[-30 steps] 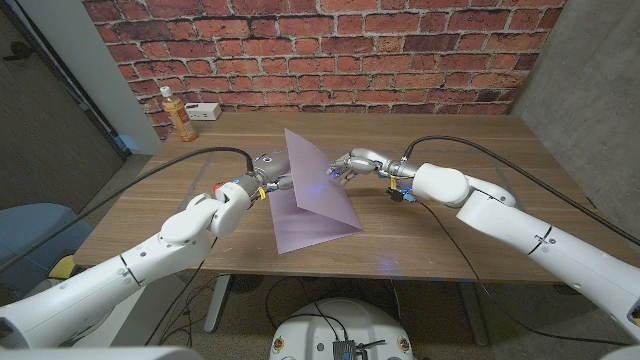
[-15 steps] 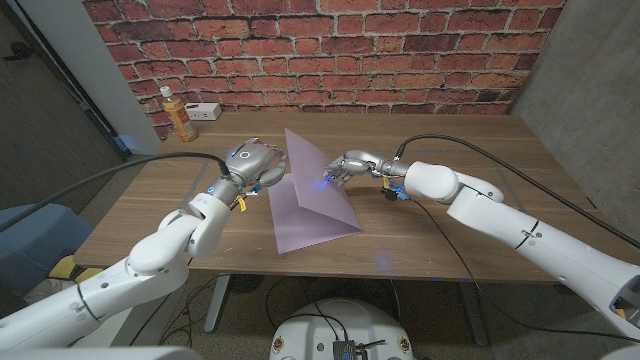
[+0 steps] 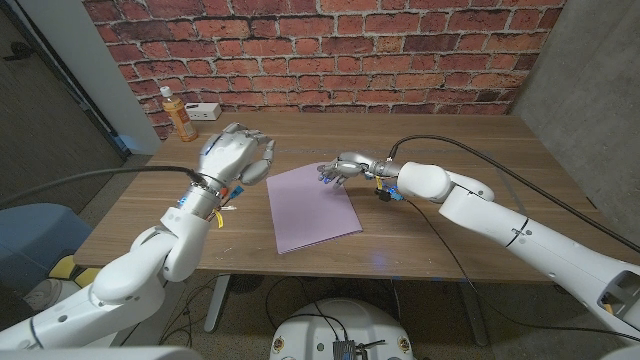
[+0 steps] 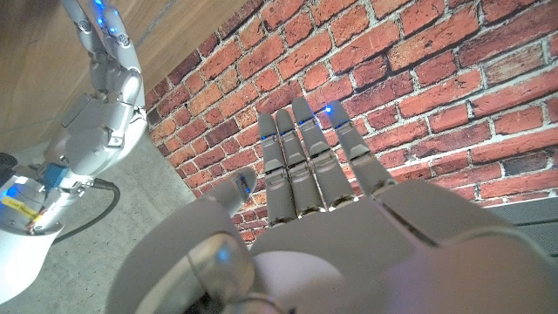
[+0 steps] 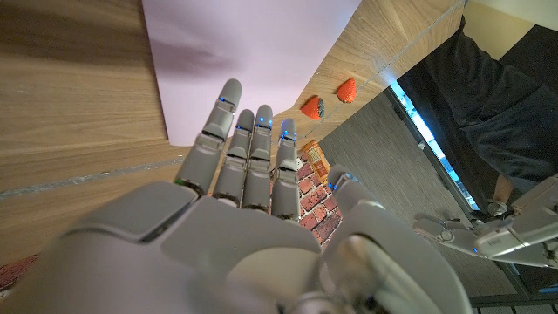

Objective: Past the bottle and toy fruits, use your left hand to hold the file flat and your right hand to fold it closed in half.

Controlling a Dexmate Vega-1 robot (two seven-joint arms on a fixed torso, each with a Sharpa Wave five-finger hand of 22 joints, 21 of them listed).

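Head view: flat, smooth lilac rectangular file (image 3: 312, 207) on woodgrain table (image 3: 450, 215).

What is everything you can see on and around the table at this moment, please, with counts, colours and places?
File: one, lilac, lying folded flat at the table's middle.
Bottle: one, orange with a white cap, at the table's far left corner.
Small box: one, white, beside the bottle by the wall.
Toy fruits: two, red, at the table's edge in the right wrist view.
Table: one, brown wood, against the brick wall.
Brick wall: one, red, behind the table.
Chair: one, blue, off the table's left side.
Left hand: one, grey, raised above the table left of the file, fingers apart, holding nothing.
Right hand: one, grey, at the file's far right edge, fingers reaching over it.
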